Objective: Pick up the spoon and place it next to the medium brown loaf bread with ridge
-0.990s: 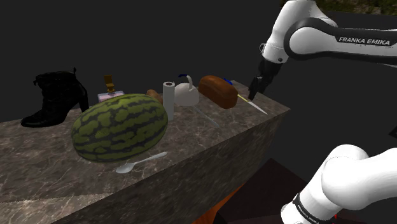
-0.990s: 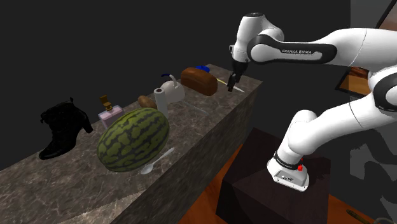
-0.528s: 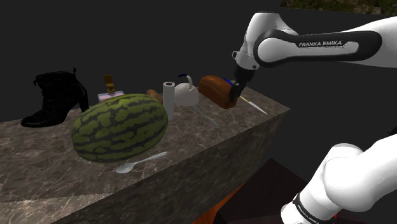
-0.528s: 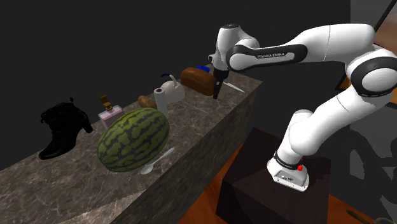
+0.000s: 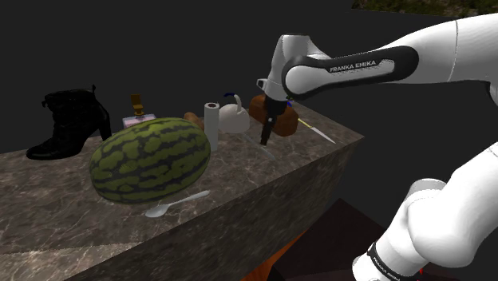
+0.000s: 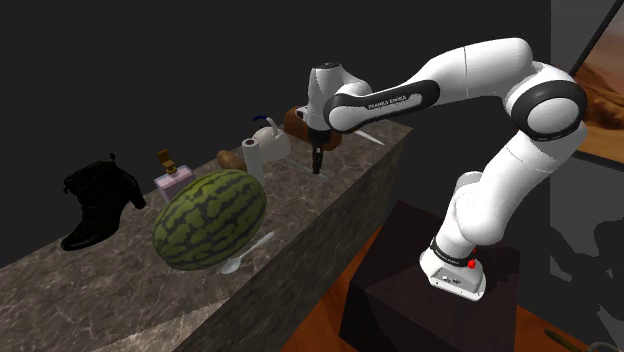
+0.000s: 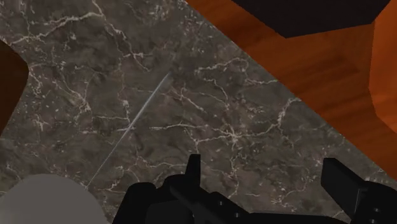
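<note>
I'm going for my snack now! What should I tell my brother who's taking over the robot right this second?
Jaws: open and empty, hanging above the marble counter, close beside the brown loaf.
Spoon: lying flat near the counter's front edge, in front of the watermelon, well away from the jaws.
Done: nothing yet; the spoon is not picked up.
Left: go over to the spoon, grasp it, carry it across and set it down next to the loaf.
</note>
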Available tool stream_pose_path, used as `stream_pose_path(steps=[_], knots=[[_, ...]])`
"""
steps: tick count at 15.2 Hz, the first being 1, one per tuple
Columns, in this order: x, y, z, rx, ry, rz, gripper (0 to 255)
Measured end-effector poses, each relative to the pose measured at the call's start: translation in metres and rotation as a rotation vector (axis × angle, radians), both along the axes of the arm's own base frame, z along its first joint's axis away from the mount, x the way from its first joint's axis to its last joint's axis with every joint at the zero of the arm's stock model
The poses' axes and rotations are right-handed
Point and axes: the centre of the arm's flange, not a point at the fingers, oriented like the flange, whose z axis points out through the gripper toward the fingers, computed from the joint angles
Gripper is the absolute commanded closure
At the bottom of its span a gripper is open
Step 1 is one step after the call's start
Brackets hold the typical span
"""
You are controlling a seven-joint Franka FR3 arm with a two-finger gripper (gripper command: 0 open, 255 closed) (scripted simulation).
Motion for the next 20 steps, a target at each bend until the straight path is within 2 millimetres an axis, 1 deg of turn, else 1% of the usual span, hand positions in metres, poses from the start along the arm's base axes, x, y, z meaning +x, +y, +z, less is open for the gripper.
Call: stream_pose_path(steps=[3,7,10,14,17,19,20], knots=[[0.017,0.029,-0.015,0.005,0.012,0.104,0],[0.036,0.069,-0.043,0.012,0.029,0.244,0],[0.043,0.099,-0.059,0.017,0.041,0.348,0],[0.05,0.146,-0.087,0.024,0.059,0.489,0],[0.051,0.181,-0.104,0.03,0.071,0.592,0],[0.052,0.192,-0.112,0.03,0.071,0.638,0],[0.055,0.193,-0.112,0.03,0.065,0.645,0]])
